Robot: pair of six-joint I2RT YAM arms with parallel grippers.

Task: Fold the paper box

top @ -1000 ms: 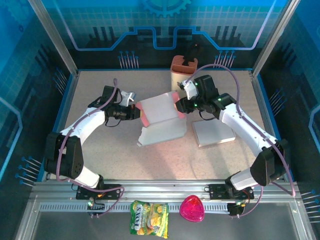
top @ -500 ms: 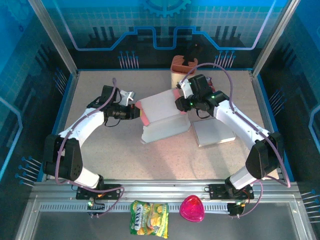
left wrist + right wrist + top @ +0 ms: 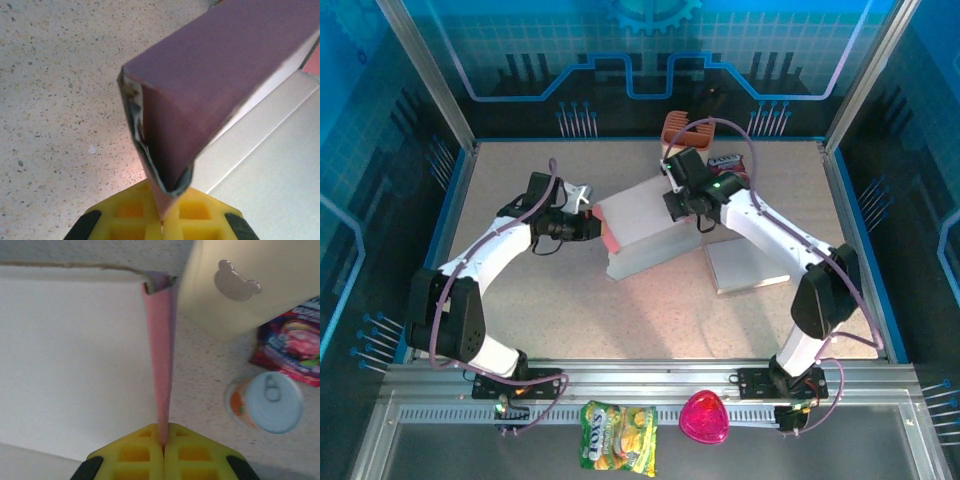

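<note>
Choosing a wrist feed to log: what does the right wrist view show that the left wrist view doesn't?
Right wrist adds a cream container with a bear sticker, a blue-lidded orange can and a purple snack packet. Left wrist adds a flat grey panel by the paper box. Shared: left fingers or right fingers, yellow, shut on a pink flap of that box, over speckled tabletop.

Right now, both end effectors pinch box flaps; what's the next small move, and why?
Probably swing the right end effector slightly toward the left end effector, folding its pink flap inward: both are shut on flaps, and the paper box looks unclosed.
</note>
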